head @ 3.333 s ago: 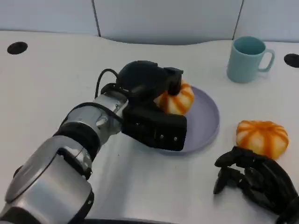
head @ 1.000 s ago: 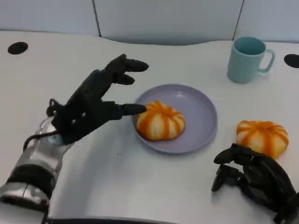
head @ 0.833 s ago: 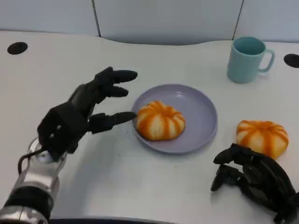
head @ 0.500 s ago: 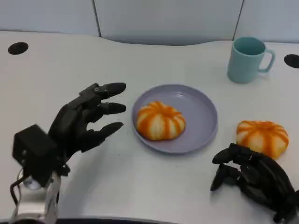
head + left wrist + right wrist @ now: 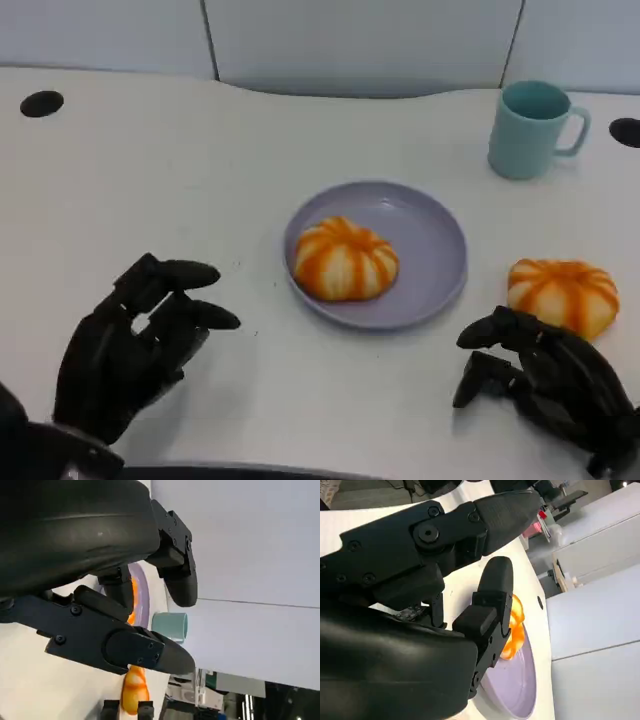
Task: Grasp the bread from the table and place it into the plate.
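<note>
Already, as you could see in the head view, one bread [image 5: 346, 260] sat on the left part of the lavender plate [image 5: 436, 236] at the centre of the frame, its orange stripes facing up. A second bread [image 5: 561, 293] lay on the white bench [image 5: 150, 180] at the right of the frame, just beside the plate and apart from it.

Your left robot hand [image 5: 130, 345] was at the lower left of the frame, well apart from the plate, fingers spread and holding nothing. Your right robot hand [image 5: 545, 385] was at the lower right, just below the second bread, its fingers loosely curved and apart around nothing; whether a fingertip touched that bread could not be told.

A teal mug [image 5: 531, 128] stood upright at the upper right of the frame, handle pointing right. Beyond the fingers in the right wrist view you could make out the plate [image 5: 517, 687] with the bread [image 5: 514, 627] on it.
</note>
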